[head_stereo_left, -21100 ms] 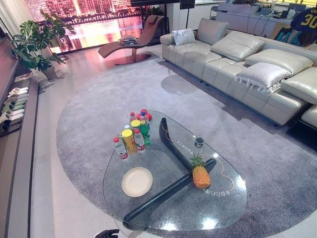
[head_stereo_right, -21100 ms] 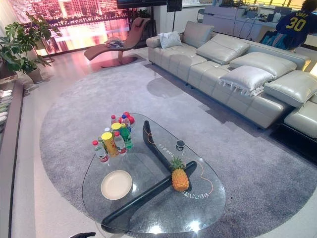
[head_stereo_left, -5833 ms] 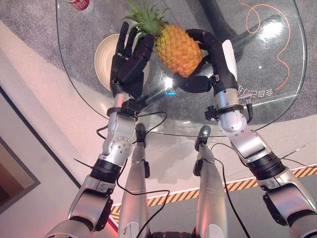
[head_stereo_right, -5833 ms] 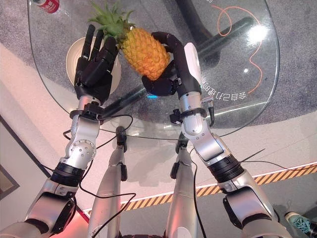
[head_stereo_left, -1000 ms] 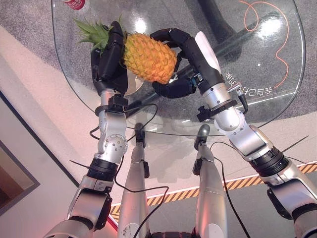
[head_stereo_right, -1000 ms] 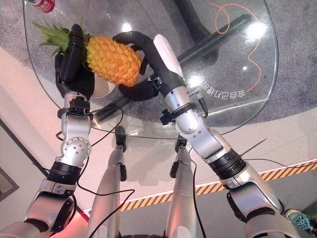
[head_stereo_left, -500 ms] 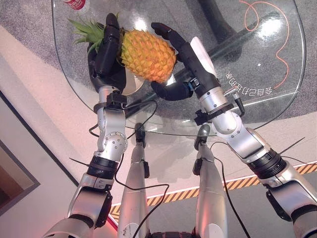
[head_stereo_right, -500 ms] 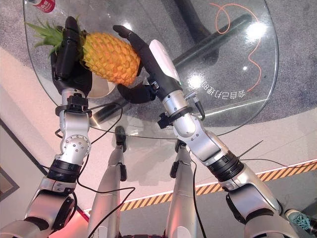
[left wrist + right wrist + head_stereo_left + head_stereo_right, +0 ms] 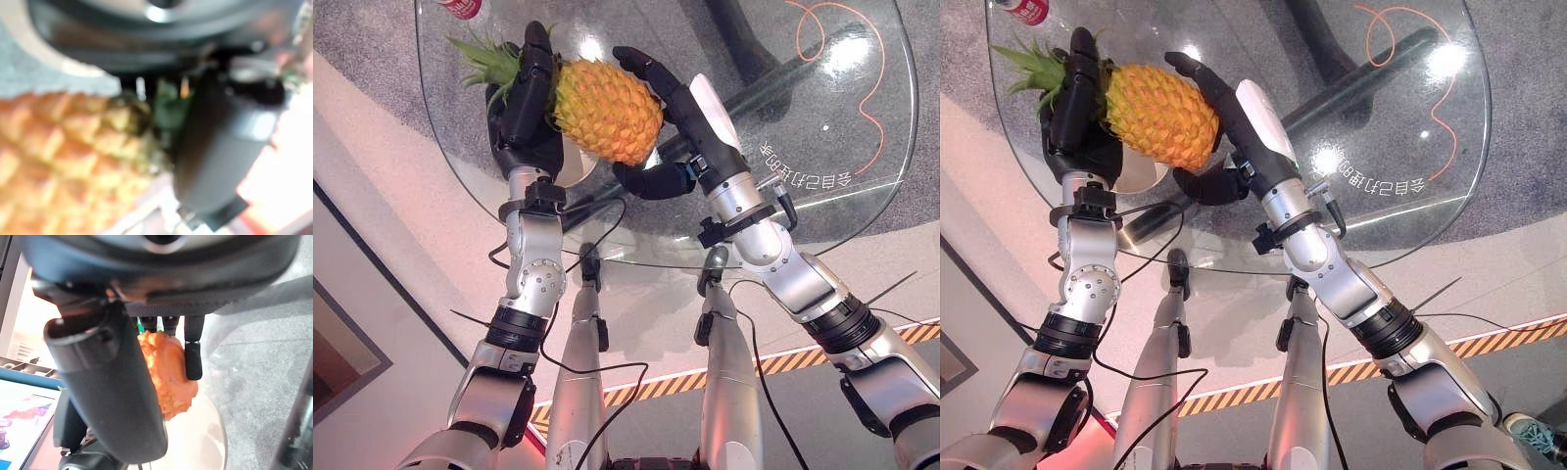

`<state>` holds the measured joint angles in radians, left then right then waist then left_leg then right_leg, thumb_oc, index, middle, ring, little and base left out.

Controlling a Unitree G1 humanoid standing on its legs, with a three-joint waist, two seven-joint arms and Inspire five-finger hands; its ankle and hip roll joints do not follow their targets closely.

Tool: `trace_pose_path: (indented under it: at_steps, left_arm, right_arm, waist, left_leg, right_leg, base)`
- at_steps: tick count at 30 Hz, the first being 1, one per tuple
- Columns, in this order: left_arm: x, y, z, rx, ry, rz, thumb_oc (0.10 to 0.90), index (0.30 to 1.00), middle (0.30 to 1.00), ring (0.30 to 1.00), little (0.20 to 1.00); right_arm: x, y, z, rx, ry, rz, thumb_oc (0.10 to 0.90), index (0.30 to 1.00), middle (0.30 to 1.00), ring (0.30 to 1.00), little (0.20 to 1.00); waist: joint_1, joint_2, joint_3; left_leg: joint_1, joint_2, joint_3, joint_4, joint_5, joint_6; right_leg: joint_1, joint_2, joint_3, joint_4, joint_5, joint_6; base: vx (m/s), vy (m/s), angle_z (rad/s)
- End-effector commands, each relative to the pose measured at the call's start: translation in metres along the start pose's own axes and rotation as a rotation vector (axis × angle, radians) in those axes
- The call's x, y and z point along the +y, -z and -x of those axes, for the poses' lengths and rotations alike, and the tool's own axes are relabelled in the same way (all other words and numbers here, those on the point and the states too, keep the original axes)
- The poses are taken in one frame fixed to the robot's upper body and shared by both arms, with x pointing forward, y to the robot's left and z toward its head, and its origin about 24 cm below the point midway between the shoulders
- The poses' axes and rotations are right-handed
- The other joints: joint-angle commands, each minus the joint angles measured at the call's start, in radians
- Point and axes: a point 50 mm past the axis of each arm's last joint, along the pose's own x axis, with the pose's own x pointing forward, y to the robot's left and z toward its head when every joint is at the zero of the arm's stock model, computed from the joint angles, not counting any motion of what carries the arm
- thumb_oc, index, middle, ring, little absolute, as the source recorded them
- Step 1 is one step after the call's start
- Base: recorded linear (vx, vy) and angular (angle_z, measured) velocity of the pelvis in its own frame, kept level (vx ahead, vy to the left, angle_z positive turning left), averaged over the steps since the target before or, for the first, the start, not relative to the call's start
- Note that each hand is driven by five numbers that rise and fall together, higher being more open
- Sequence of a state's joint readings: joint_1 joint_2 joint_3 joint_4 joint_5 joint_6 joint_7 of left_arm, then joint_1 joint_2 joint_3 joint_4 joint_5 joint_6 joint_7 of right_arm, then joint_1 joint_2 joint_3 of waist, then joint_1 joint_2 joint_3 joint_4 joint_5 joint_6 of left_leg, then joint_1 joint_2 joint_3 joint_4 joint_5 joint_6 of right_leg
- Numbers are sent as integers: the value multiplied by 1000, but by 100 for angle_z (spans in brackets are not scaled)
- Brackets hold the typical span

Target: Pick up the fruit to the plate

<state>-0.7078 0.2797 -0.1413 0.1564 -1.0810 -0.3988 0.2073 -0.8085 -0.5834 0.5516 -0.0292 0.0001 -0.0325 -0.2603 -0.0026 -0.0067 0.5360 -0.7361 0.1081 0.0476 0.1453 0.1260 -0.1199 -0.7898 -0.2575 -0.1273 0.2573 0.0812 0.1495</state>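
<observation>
Pineapple (image 9: 607, 110) held between both hands above the glass table (image 9: 822, 206).

The left hand (image 9: 521, 108) grips the fruit's leafy end, fingers closed around it, while the right hand (image 9: 680, 122) cups the other end, fingers arched over the top and thumb curled beneath it. The pineapple lies roughly on its side, its green crown pointing to the robot's left, and it hangs over the white plate (image 9: 1141, 174), which peeks out below between the two hands. A red-capped bottle (image 9: 460, 8) stands at the table's far edge, and an orange cord (image 9: 862, 88) loops under the glass to the right.
</observation>
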Motion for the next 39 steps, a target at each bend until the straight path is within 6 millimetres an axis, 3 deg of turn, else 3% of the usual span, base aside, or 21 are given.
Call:
trace_pose_path:
  at_steps: [1, 17, 39]
  left_arm:
    - [-58, -30, -7, -217, 265, 24, 100, 300, 300, 300, 200]
    - [-50, -56, -3, -462, 60, 97, 100, 300, 300, 300, 200]
    - [-45, -66, 3, -562, -66, 200, 100, 300, 300, 300, 200]
  right_arm:
    - [-26, -71, -17, -371, 140, -24, 800, 900, 900, 900, 900]
    - [-30, -73, -19, -382, 211, -21, 800, 900, 900, 900, 900]
    - [-28, -71, -17, -363, 263, -33, 800, 900, 900, 900, 900]
  waist:
    - [7, -1, -16]
    - [12, -14, -16]
    - [12, -19, -16]
  left_leg:
    - [-20, -50, -5, 50, -42, 12]
    - [-27, -51, -12, 46, -34, 10]
    - [-22, -51, -13, 36, -31, 7]
  right_leg:
    - [49, 33, -37, -77, 21, 1]
    - [46, 36, -42, -81, 23, -4]
    - [51, 40, -38, -89, 22, -6]
  base:
    - [0, 0, 0]
    - [0, 0, 0]
    - [0, 0, 0]
